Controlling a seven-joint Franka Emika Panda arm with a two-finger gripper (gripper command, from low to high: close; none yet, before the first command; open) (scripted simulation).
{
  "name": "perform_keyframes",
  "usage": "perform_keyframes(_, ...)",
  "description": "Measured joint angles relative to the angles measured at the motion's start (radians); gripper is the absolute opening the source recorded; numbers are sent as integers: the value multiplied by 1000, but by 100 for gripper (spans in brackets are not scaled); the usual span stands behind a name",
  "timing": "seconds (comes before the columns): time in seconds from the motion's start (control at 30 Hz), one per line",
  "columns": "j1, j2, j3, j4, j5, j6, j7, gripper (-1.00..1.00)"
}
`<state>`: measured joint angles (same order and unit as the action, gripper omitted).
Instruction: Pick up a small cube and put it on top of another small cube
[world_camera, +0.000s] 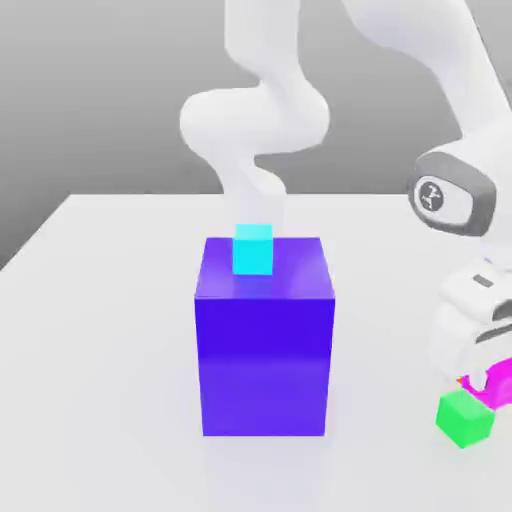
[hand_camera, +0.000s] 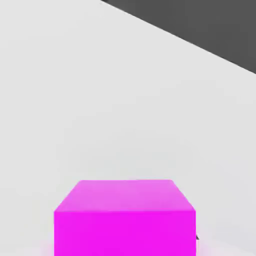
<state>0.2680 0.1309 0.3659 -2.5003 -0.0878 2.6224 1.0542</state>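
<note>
The small magenta cube (world_camera: 497, 391) sits low on the white table at the exterior view's right edge, and the hand view shows it close up (hand_camera: 124, 220). My gripper (world_camera: 487, 381) reaches down over it and is shut on it, the hand covering part of the cube. Another small cube, cyan (world_camera: 254, 249), rests on top of a tall blue block (world_camera: 264, 345) in the middle of the table.
A green cube (world_camera: 465, 418) lies on the table just in front of the magenta one, nearly touching it. A reddish sliver (world_camera: 463, 382) peeks out beside the hand. The arm's white links rise behind the blue block. The white table (world_camera: 100, 350) stretches to the exterior view's left.
</note>
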Motion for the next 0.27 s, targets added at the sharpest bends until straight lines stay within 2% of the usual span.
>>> perform_keyframes(0.13, 39, 107, -48, -9, -98, 109, 82, -100)
perform_keyframes(0.17, 52, 135, -66, -8, -121, 134, 99, 100)
perform_keyframes(0.27, 52, 135, -66, -8, -121, 134, 99, 100)
